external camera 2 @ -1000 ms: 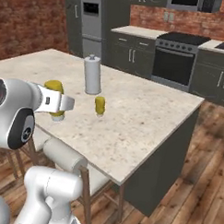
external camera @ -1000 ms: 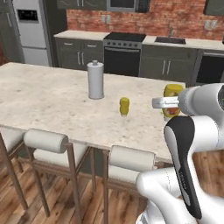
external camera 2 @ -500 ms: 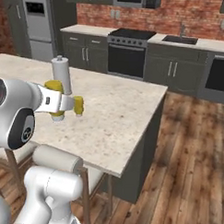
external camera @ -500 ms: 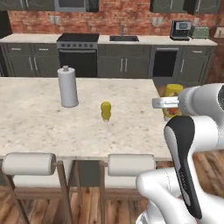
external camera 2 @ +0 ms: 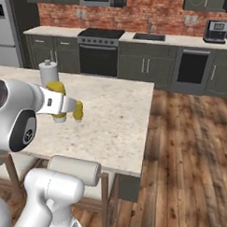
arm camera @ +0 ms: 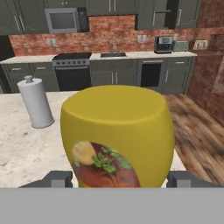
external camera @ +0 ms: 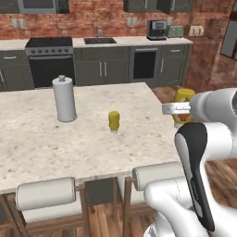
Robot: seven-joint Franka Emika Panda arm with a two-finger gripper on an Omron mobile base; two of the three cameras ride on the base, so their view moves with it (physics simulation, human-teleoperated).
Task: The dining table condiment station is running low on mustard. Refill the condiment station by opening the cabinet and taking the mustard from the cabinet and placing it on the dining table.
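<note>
Item 1, nearest: two-finger gripper [arm camera: 118,178] of the white arm, clamped on the held mustard, a yellow squeeze bottle with an orange-red label [arm camera: 117,136]. The dark fingertips [arm camera: 57,178] flank the bottle's middle at either side in the hand view. In the left base view the bottle [external camera: 183,107] sits at the end of the horizontal wrist, just off the right-hand edge of the table top, over the wood floor.

Item 2: arm pose. Forearm raised and folded back close to the base, wrist level, hand pointing forward toward the kitchen; the bottle is carried upright, above table height.

Item 3: large rectangular dining table with beige speckled granite top [external camera: 83,143], white-cushioned stools tucked under its near edge.

Item 4: second small yellow bottle [external camera: 114,121], standing near the table's middle.

Item 5: white paper-towel roll on an upright holder [external camera: 64,98], left of that bottle and further back.

Item 6, farthest: dark grey-green counter run with oven and sink [external camera: 97,60] against the brick wall.

Risks, judged: releasing here would probably drop the bottle to the floor, since it hangs beyond the edge; a low sweep inward may clip the table rim or topple the standing bottle; a tilted set-down could tip the held one.
</note>
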